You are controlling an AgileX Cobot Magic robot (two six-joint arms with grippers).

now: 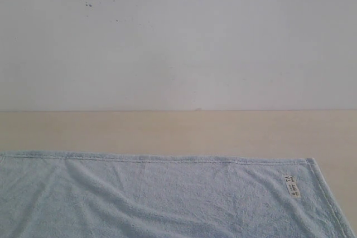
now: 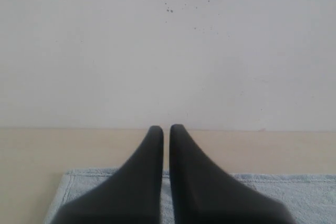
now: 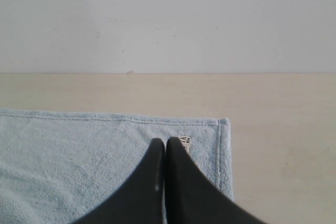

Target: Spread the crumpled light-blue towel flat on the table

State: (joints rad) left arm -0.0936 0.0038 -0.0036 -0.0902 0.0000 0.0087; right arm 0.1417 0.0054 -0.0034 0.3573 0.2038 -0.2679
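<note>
Presently, left gripper (image 2: 166,128) sits above the towel's (image 1: 167,199) left end, jaws together, empty. Towel lies spread on the table (image 1: 167,129), faintly creased. Right gripper (image 3: 165,141) is raised over the table, back from the towel's label (image 3: 184,141), jaws together, empty

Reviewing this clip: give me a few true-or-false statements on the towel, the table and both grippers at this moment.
1. The towel lies spread out on the table. True.
2. The right gripper is open. False: its jaws are shut, with nothing between them.
3. A white label sits near one corner of the towel. True.
4. The left gripper grips the towel's edge. False: it is shut on nothing.
5. The towel is dark green. False: it is pale blue.
</note>
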